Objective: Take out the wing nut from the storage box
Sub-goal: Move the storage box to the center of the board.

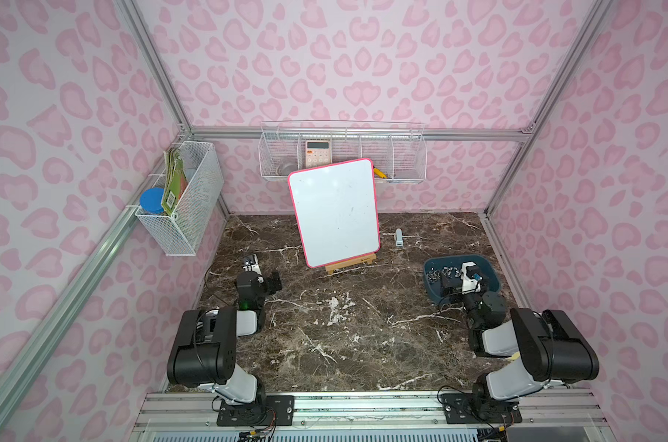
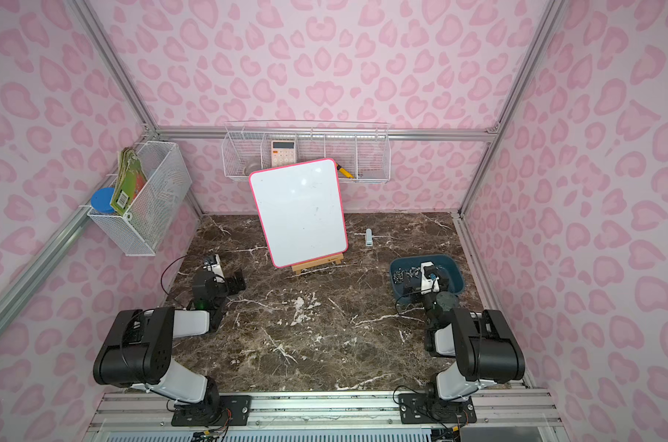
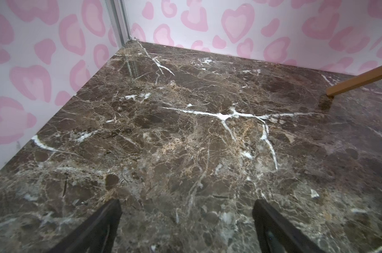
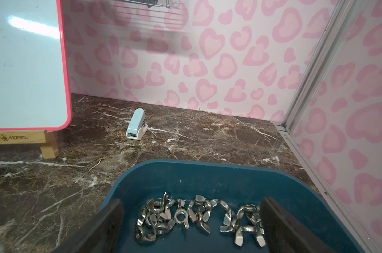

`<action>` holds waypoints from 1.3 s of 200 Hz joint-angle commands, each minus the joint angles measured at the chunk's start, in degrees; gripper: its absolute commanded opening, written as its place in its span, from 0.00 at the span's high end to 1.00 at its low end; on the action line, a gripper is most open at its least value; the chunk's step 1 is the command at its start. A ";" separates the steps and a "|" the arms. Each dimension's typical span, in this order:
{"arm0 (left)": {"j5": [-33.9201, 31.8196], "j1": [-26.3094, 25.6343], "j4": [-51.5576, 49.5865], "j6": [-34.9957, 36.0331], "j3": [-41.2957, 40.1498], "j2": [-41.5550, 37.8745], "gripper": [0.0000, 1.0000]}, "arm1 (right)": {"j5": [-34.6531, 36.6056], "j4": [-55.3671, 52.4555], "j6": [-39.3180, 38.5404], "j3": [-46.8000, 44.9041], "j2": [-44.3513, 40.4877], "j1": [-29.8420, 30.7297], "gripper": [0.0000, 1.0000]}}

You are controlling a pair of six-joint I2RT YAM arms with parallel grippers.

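Many wing nuts [image 4: 181, 216], none yet removed, lie heaped on the floor of the storage box [image 4: 207, 175]; the box rests on the marble surface [image 1: 343, 325], and no nut shows on the surface outside the box in any view; the right fingers [image 4: 106, 223] stand spread wide and empty over the box's interior, well above the heap and bracketing most of it, gripping nothing; their tips do not touch the box floor; the left fingers [image 3: 102, 221] are likewise parted and empty, well apart from the box, over bare surface; judged from this arrangement, the task is at its approach stage: the reach over the box looks complete, while closing on a single nut, lifting it clear of the box rim and setting it down outside the box all remain; the tangle of nuts suggests that isolating one may be the difficult part.
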 commanded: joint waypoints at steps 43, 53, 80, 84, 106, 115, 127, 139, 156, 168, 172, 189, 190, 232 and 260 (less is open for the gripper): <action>0.41 0.02 -4.41 -0.65 1.38 -1.57 0.01 | -0.62 1.84 -0.19 -0.03 -0.02 0.02 0.01; 0.35 0.04 -4.27 -0.69 1.39 -1.54 0.01 | -0.65 1.88 -0.19 0.01 -0.03 -0.02 0.01; 0.44 0.03 -4.29 -0.66 1.38 -1.54 0.02 | 0.65 0.90 0.46 0.47 -0.06 -0.06 0.01; 0.41 0.00 -4.29 -0.68 1.35 -1.58 0.02 | 1.24 0.61 0.71 0.71 0.02 -0.06 0.01; 0.37 0.04 -4.27 -0.61 1.43 -1.55 0.01 | 5.86 -1.51 2.42 1.86 0.07 -0.06 0.01; 0.37 0.04 -4.27 -0.63 1.35 -1.54 0.02 | 6.00 -1.54 2.45 1.82 0.05 -0.06 0.01; 0.41 0.04 -4.29 -0.68 1.43 -1.54 0.01 | 5.99 -1.46 2.42 1.76 0.05 -0.06 0.01; 0.44 0.04 -4.32 -0.65 1.38 -1.53 0.02 | 6.02 -1.46 2.44 1.78 0.06 -0.06 0.01; 0.49 0.03 -4.41 -0.67 1.36 -1.55 0.01 | 6.02 -1.46 2.49 1.80 0.06 -0.06 0.01; 0.50 0.07 -4.40 -0.61 1.41 -1.60 0.01 | 5.92 -1.49 2.49 1.75 0.07 -0.06 0.01; 0.50 0.05 -4.42 -0.64 1.42 -1.54 0.01 | 5.99 -1.46 2.46 1.84 0.07 -0.06 0.01; 0.47 0.00 -4.40 -0.65 1.36 -1.54 0.02 | 5.96 -1.45 2.44 1.77 0.02 -0.08 0.01; 0.48 -0.02 -4.42 -0.67 1.36 -1.54 0.02 | 5.99 -1.45 2.44 1.76 0.05 -0.07 0.01; 0.62 0.81 -4.53 -1.20 1.52 -2.15 0.01 | 7.74 0.08 3.05 0.86 -0.47 0.00 0.01; -5.05 0.80 -19.71 -3.96 7.86 -8.21 0.02 | 14.87 -0.89 2.62 -1.91 -7.60 2.13 0.01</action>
